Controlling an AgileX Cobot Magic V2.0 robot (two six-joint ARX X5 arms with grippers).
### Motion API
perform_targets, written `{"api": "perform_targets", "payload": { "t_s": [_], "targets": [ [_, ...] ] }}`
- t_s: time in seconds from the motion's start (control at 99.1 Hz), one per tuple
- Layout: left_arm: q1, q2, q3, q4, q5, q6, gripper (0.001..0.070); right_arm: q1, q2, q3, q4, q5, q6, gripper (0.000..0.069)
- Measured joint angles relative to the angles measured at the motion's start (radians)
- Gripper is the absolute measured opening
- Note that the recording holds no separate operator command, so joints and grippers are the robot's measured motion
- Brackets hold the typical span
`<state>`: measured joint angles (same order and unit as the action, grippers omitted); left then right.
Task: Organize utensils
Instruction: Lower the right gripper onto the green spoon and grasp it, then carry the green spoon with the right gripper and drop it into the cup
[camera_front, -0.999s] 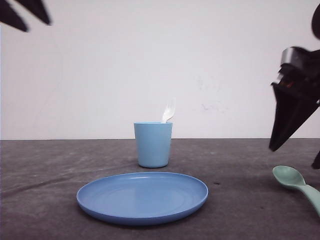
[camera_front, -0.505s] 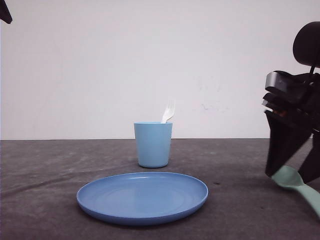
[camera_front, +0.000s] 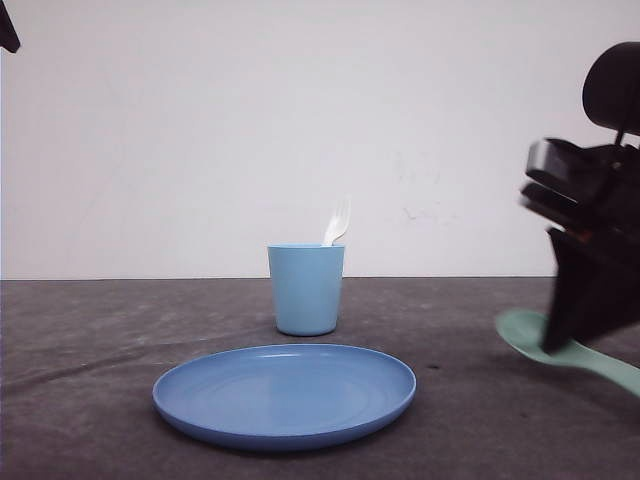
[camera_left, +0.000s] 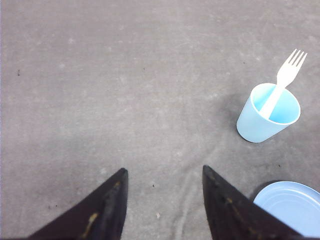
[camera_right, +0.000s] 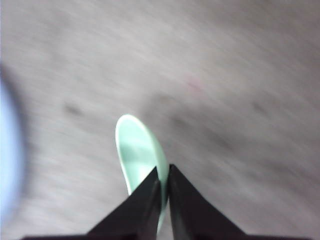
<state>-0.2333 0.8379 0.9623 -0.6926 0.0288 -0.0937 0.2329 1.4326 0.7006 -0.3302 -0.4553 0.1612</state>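
Two utensils matter here, and from the front one is already put away: the small white plastic fork (camera_front: 338, 221) stands tines-up in the light blue plastic cup (camera_front: 306, 289), behind the round blue plate (camera_front: 285, 394) on the dark grey table (camera_front: 90, 400). Over at the right edge the right gripper (camera_front: 575, 325) is clamped on the pale mint-green plastic spoon (camera_front: 525, 333), its bowl poking out toward the plate and its handle trailing off to the right, low over the table; I cannot tell whether it still touches the surface. From the left wrist camera, the left gripper (camera_left: 162, 200) hangs well above the table with its fingers spread wide and nothing between them, the cup and fork off to one side and a sliver of the plate nearby. From the right wrist camera, blurred, the fingers (camera_right: 142, 205) are pinched nearly together on the spoon just behind its bowl. To do this step well, I would say the grip needs to stay firm so the spoon cannot swivel, lift clear of the plate rim, then tip handle-down over the cup beside the fork without knocking either.
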Motion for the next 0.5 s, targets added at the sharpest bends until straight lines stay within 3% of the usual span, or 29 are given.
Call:
{"api": "perform_targets", "payload": {
  "t_s": [0.111, 0.212, 0.363, 0.505],
  "targets": [
    [0.000, 0.000, 0.000, 0.000, 0.000, 0.000, 0.0280, 0.018, 0.000, 0.028, 0.087, -0.122, 0.042, 0.0019],
    [0.000, 0.000, 0.000, 0.000, 0.000, 0.000, 0.0280, 0.050, 0.000, 0.096, 0.191, -0.163, 0.089, 0.0019],
    [0.000, 0.000, 0.000, 0.000, 0.000, 0.000, 0.0280, 0.108, 0.000, 0.184, 0.375, -0.145, 0.143, 0.0019],
    [0.000, 0.000, 0.000, 0.000, 0.000, 0.000, 0.0280, 0.167, 0.000, 0.196, 0.562, -0.011, 0.158, 0.0019]
  ]
}}
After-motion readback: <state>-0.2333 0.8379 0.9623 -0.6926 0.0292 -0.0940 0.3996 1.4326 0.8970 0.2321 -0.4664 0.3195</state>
